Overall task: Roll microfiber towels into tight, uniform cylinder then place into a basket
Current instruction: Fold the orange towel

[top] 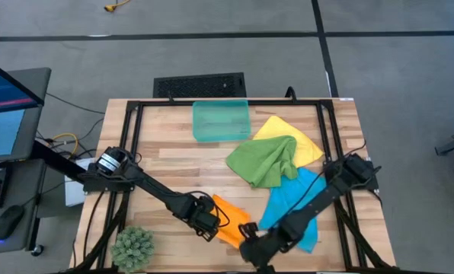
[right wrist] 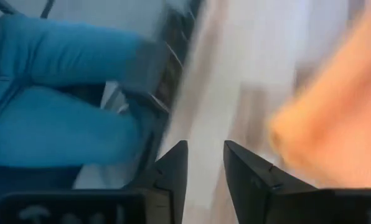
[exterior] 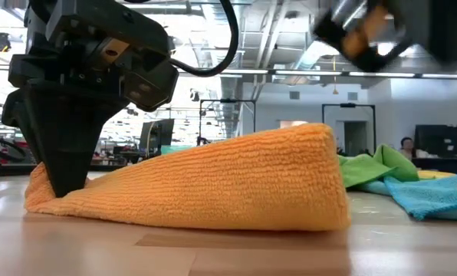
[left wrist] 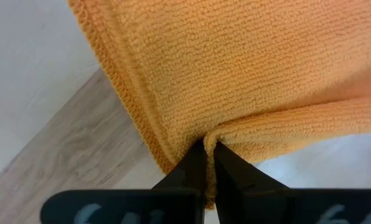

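— How many towels do you count?
— I count four: orange towel (top: 233, 223), green towel (top: 266, 161), yellow towel (top: 297, 137), blue towel (top: 292, 202).
— Anything else?
— I see one basket (top: 222, 120), one plant ball (top: 132, 247).

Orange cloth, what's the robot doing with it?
The left gripper is pinching a corner of the soft orange microfiber towel on the wooden table. The right gripper is open beside the towel, holding nothing. The green, yellow and blue towels lie unrolled, and the translucent teal basket is empty.
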`<state>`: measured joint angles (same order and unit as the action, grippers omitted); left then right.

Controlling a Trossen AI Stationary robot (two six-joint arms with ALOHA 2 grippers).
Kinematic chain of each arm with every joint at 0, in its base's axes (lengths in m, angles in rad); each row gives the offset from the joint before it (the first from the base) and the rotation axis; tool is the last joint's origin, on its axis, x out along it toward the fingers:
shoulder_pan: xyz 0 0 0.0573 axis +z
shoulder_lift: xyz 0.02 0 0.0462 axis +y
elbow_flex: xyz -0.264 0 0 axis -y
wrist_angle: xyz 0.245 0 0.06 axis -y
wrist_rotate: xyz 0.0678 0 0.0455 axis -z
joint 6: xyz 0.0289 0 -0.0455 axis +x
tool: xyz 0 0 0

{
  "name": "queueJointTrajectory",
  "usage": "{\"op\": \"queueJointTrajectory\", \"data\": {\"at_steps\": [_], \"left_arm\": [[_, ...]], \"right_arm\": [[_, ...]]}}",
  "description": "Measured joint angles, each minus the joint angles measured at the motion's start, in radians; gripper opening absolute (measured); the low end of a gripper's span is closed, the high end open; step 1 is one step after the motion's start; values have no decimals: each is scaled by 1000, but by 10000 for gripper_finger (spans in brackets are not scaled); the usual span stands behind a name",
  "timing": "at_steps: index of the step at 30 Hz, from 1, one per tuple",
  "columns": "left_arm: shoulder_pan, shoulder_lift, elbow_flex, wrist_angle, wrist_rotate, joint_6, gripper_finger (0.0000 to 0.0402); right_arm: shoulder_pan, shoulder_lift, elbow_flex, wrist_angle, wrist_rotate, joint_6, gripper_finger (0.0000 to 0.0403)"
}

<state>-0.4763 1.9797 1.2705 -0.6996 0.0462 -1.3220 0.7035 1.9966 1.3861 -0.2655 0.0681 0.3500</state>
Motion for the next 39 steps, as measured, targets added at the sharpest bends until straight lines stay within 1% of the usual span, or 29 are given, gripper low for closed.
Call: {"op": "queueJointTrajectory", "data": {"at_steps": [2,5,10,18,20,22,24,27,30,34,39], "left_arm": [[0,0,-1,5,0,-2,2],[0,0,-1,7,0,-11,2],[0,0,0,8,0,-14,2],[0,0,0,8,0,-14,2],[0,0,0,8,0,-9,2],[0,0,0,9,1,-6,2],[0,0,0,8,0,-6,2],[0,0,0,14,0,-6,2],[0,0,1,13,1,-6,2],[0,0,1,12,1,-6,2],[0,0,1,11,1,-6,2]], "right_arm": [[18,7,0,55,51,-79,122],[18,33,0,100,67,-139,121],[-11,38,0,103,116,-114,120],[-39,40,0,125,114,-89,120],[-38,64,3,157,112,-85,120],[-38,75,-4,132,112,-81,120],[-41,97,3,162,106,-57,120],[-45,110,-5,110,119,-32,120],[-59,119,2,114,122,7,120],[-66,126,-2,68,148,40,120],[-68,124,-1,18,217,104,120]]}}
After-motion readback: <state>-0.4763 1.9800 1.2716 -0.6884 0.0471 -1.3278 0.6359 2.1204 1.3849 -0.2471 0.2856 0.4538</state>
